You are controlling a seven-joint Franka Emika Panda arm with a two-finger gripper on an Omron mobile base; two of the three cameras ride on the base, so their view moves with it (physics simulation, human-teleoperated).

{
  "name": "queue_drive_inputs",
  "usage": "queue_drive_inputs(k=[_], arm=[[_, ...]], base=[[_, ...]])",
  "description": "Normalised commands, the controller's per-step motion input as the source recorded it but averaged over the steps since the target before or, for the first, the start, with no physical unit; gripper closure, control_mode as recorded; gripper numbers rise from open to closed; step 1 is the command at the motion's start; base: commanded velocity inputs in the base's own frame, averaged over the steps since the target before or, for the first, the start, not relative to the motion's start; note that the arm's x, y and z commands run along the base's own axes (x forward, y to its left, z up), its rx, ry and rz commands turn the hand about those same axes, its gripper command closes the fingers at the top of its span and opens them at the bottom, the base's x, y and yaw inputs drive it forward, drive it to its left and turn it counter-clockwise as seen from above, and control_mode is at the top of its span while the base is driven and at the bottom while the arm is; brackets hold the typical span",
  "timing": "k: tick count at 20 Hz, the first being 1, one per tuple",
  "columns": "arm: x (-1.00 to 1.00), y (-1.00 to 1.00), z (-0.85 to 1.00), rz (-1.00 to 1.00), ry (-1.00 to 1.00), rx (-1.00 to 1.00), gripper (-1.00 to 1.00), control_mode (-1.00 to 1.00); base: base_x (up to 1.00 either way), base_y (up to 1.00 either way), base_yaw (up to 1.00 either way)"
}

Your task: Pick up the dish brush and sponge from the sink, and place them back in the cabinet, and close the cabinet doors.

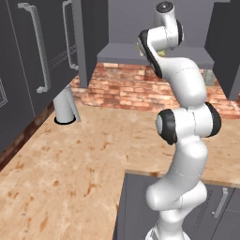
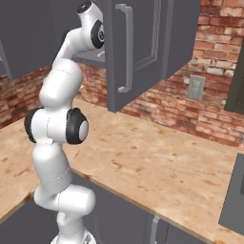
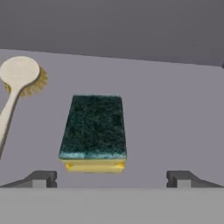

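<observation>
In the hand view the sponge [image 3: 93, 129], dark green on top and yellow underneath, lies flat on the grey inner shelf [image 3: 175, 109] of the cabinet. The cream dish brush [image 3: 18, 76] lies left of it, round head up and handle running off the left edge. My gripper [image 3: 111, 179] is open just short of the sponge, fingertips [image 3: 43, 178] wide apart and touching nothing. The arm reaches up to the cabinet shelf [image 1: 122, 52]. Both cabinet doors stand open: one [image 2: 138, 47] with its long silver bar handle, the other [image 1: 225, 42] at the far side. The sink is out of view.
A beige speckled counter [image 1: 70, 159] wraps the corner below, with a red brick wall [image 1: 126, 86] behind. A grey cylinder [image 1: 64, 107] stands on the counter at the left. A wall outlet [image 2: 196, 87] sits on the brick. Grey base cabinets [image 1: 225, 206] run under the counter.
</observation>
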Motion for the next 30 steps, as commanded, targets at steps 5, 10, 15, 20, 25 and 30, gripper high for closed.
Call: queue_drive_inputs(k=[5, 10, 15, 20, 25, 30], arm=[[-0.38, 0.00, -0.06, 0.00, -0.18, 0.00, -1.00, -1.00], [-0.57, 0.00, 0.00, 0.00, -0.16, 0.00, -1.00, -1.00], [-0.57, 0.00, 0.03, 0.00, -0.08, 0.00, -1.00, -1.00], [-0.56, 0.00, 0.09, 0.00, -0.05, 0.00, -1.00, -1.00], [-0.51, 0.04, 0.11, 0.00, -0.02, 0.00, -1.00, -1.00], [-0.50, 0.09, 0.10, 0.01, 0.00, 0.00, -1.00, -1.00]], base=[[0.00, 0.00, 0.00], [0.00, 0.00, 0.00], [0.00, 0.00, 0.00], [0.00, 0.00, 0.00], [0.00, 0.00, 0.00], [0.00, 0.00, 0.00]])
